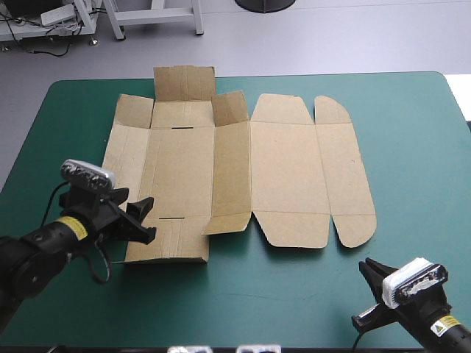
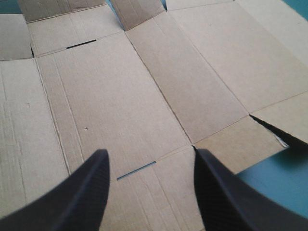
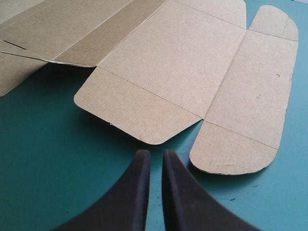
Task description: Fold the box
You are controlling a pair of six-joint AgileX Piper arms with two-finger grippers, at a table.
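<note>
Box (image 1: 280, 169) lies opened out flat on the teal-green cover (image 1: 412, 132), mid-table and toward the far edge, long side running left to right. Most panels lie flat. One small far flap (image 1: 229, 109) stands tilted up, and a near flap (image 1: 228, 223) at mid-sheet is lifted a little off the cover.

Left gripper (image 1: 143, 213) sits at the box's near left corner, over the near strip of board. Fingers spread wide, nothing between them but the board below. Right gripper (image 1: 370, 268) is well apart from the box, over bare cover near the table's near right corner. Its fingers are drawn together with only a thin slit between them, gripping nothing.

Left wrist view only: a short cut slot (image 2: 136, 171) in the board lies between the spread fingers, with a second slot (image 2: 81, 45) farther ahead. The lifted near flap's edge throws a dark shadow on the cover beside the gripper.

Right wrist view only: the rounded end flap (image 3: 231, 149) lies just ahead of the fingertips, not touching them, and the next flap (image 3: 134, 108) over has rounded corners. The far-off lifted flap shows as a raised edge with shadow beneath.
</note>
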